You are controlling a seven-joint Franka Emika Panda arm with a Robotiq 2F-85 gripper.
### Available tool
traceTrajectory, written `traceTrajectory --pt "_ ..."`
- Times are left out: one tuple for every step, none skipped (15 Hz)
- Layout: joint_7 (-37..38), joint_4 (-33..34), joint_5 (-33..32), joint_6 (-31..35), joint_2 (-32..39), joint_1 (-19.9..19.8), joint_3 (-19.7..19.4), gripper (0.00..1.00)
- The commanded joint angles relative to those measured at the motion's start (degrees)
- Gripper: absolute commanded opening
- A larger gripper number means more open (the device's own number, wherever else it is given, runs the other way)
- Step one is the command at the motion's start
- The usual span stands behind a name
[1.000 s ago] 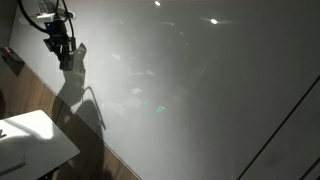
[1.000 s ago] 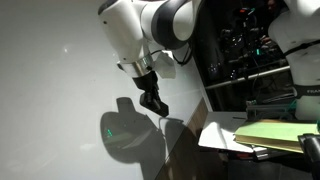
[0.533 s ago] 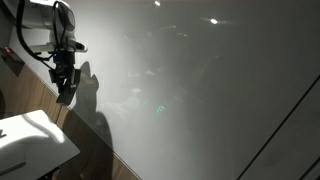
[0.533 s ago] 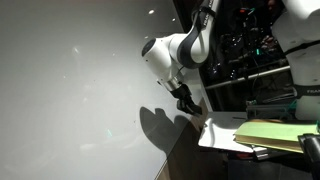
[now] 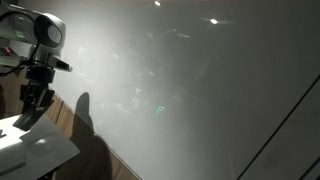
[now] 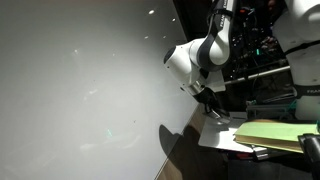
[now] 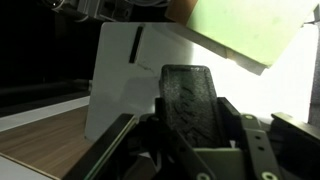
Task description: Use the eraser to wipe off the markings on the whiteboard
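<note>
In the wrist view the eraser [image 7: 188, 95], a dark textured oblong block, stands between my gripper's [image 7: 188, 112] fingers, which are shut on it. It hangs over the small white table [image 7: 118, 85]. The whiteboard [image 5: 200, 80] [image 6: 70, 90] is a large glossy grey panel that fills most of both exterior views. In both exterior views my gripper [image 5: 28, 108] [image 6: 213, 103] is off the board's edge, above the table. I cannot make out the markings on the board; only reflections show.
A thin dark pen [image 7: 135, 42] lies on the white table [image 5: 40, 150] [image 6: 212, 138]. A yellow-green block [image 7: 250, 30] [image 6: 272, 134] rests next to it. Wood-look flooring [image 7: 50, 145] lies below, and dark shelving with equipment [image 6: 250, 50] stands behind the arm.
The arm has swung away from the whiteboard and down towards the small white table, carrying the eraser. The gripper has stayed shut.
</note>
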Motion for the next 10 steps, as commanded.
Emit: traceTrajectory --pt "-3.0 -0.6 1.5 1.9 0.8 -2.7 -1.8 0.29" --pt "-3.3 -0.3 1.2 2.5 2.0 -3.5 -2.3 0.29" --pt "-4.2 0.2 1.5 3.1 3.3 -4.2 -3.0 0.29" --pt "-4.8 0.2 1.6 4.0 3.9 -4.7 -3.5 0.29" --pt "-5.4 0.0 1.9 4.8 4.3 -5.0 -3.8 0.29" --pt "-6.4 -0.2 2.8 5.3 4.6 -5.0 -4.1 0.29" --pt "-6.9 -0.4 3.7 5.6 5.1 -5.0 -4.2 0.29" --pt "-7.8 -0.7 5.0 5.7 5.1 -4.8 -4.1 0.29" --pt "-8.3 -0.9 6.1 5.7 5.3 -4.5 -3.9 0.29" --pt "-8.9 -1.0 7.0 5.7 5.5 -4.3 -3.9 0.29"
